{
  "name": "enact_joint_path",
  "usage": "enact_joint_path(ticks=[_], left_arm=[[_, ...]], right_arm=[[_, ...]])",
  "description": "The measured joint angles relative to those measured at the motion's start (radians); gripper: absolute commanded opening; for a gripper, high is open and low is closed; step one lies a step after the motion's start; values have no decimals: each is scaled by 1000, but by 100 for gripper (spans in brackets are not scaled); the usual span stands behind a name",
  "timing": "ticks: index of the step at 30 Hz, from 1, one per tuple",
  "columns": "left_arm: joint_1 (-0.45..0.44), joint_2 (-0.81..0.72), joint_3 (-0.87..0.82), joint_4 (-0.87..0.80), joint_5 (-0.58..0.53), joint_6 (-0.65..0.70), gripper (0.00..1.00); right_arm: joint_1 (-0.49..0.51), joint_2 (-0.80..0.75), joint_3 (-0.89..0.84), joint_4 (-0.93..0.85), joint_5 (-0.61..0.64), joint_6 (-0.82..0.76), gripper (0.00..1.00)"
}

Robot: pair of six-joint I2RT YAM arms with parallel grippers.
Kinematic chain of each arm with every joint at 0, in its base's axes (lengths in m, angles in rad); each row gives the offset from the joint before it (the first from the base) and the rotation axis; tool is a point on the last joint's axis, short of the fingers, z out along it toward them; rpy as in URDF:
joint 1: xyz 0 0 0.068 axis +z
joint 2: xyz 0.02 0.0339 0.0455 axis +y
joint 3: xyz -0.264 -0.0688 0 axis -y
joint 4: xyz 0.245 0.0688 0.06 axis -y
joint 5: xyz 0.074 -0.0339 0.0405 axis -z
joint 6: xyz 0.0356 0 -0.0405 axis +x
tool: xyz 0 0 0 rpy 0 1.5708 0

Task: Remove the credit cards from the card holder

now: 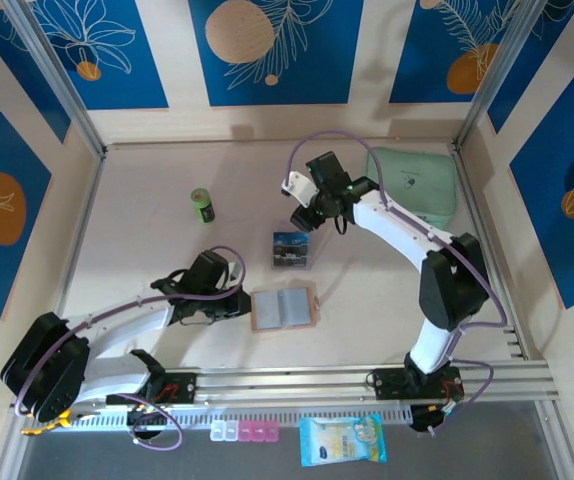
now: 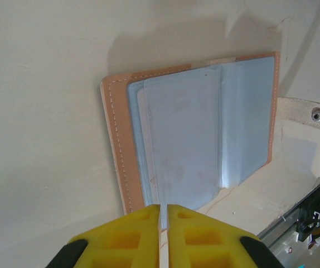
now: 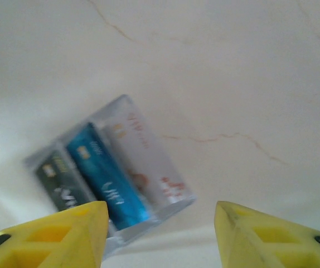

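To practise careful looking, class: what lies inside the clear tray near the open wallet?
In the clear tray, three cards sit side by side: a dark card, a blue card, a white card. Anything beneath them is hidden.

Overhead light: bright and even, with short, soft shadows on the table (image 1: 147,250).
Overhead sharpness: crisp across the frame.
Left wrist: sharp; the card holder (image 2: 193,134) throws a soft shadow toward the top of the frame, and a glare strip runs along its pocket fold, lower right of centre.
Right wrist: blurred throughout; the tray (image 3: 121,106) and cards (image 3: 107,178) are out of focus, their print unreadable, and the surface around them is pale and washed out.
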Motion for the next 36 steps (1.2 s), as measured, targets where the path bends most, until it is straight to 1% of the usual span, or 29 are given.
enact_joint_path(ticks=[5,10,14,16,20,24,29,33,36], left_arm=[[0,24,-3,33,1,-2,11],[0,71,-3,68,4,-10,10],[0,97,-3,84,10,-10,10],[0,109,-3,95,12,-10,9],[0,130,-3,110,18,-17,8],[0,142,-3,118,19,-17,8],[0,153,-3,122,19,-17,7],[0,153,-7,122,19,-17,7],[0,154,-13,122,18,-17,7]], right_arm=[[60,-68,-77,-2,-13,192,42],[99,-121,-148,0,-66,423,29],[140,-181,-256,28,-111,596,24],[164,-202,-311,48,-137,677,19],[199,-209,-400,90,-183,825,13],[221,-209,-473,142,-226,937,14],[249,-189,-533,240,-293,1043,23],[276,-150,-542,289,-321,1094,30],[287,-118,-541,309,-330,1117,33]])
